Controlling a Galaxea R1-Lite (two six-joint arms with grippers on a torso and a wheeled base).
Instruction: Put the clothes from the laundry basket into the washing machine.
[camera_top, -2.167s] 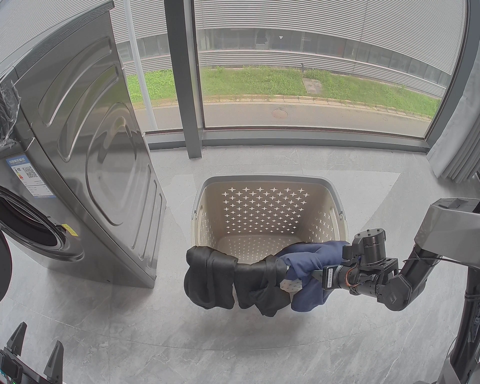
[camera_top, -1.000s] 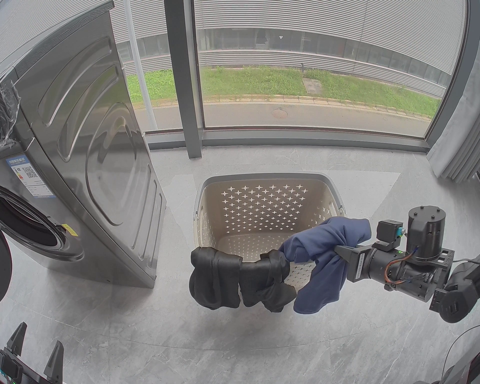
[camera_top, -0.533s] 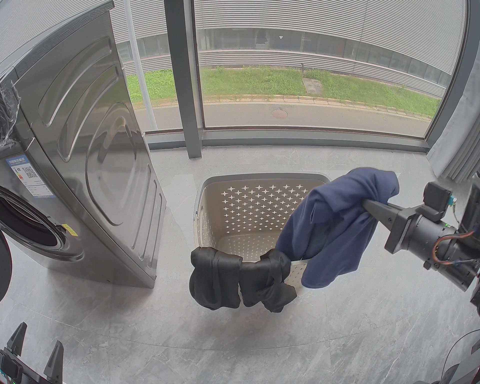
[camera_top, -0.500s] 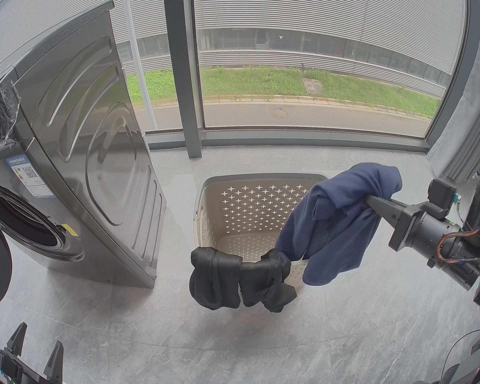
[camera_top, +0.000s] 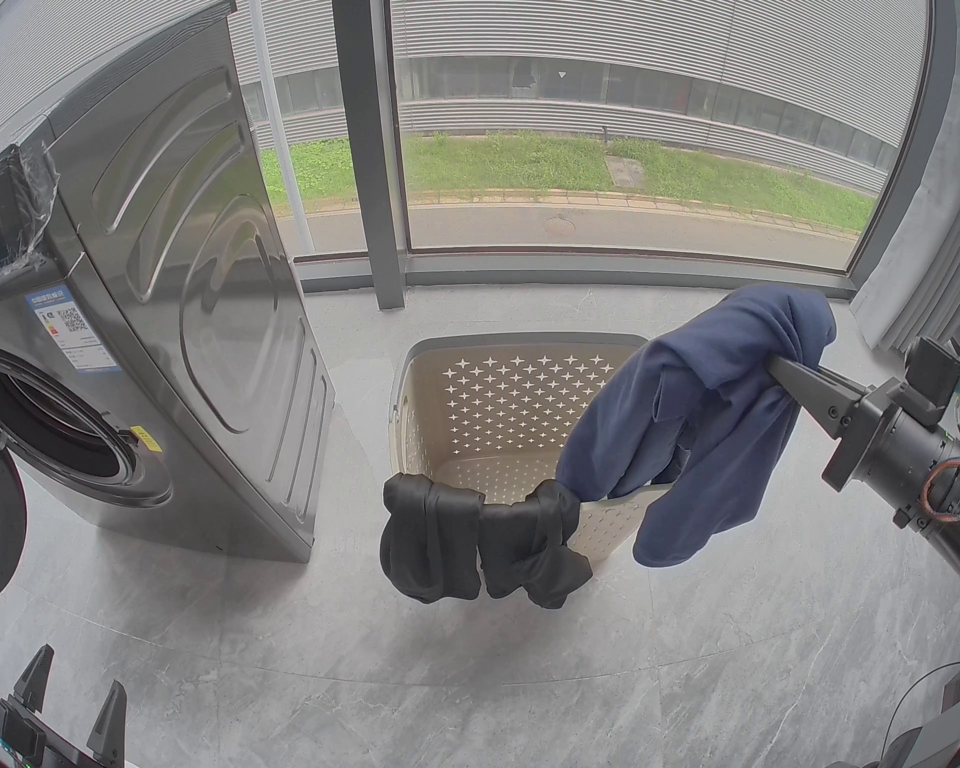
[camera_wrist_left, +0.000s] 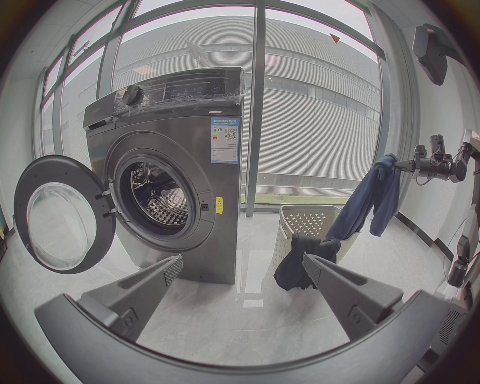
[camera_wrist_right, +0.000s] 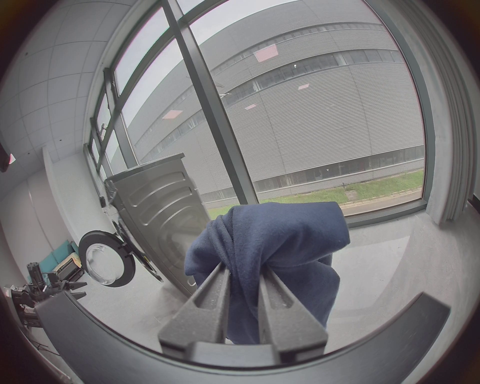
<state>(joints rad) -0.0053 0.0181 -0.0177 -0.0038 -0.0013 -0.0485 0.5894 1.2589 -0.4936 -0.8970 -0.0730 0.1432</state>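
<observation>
Blue garment (camera_top: 700, 420) hangs at right of frame — right gripper (camera_top: 778, 367) pinches it; left gripper (camera_top: 80, 672) spread, lower left.

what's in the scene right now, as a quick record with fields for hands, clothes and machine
right hand: shut on blue garment, raised to the right of the laundry basket
blue garment: hangs from the hand, one tail down at the basket rim
black garment: draped over the basket's near rim
washing machine: left of the basket, door open, no clothes seen in the drum
left hand: open, low, holding nothing
</observation>
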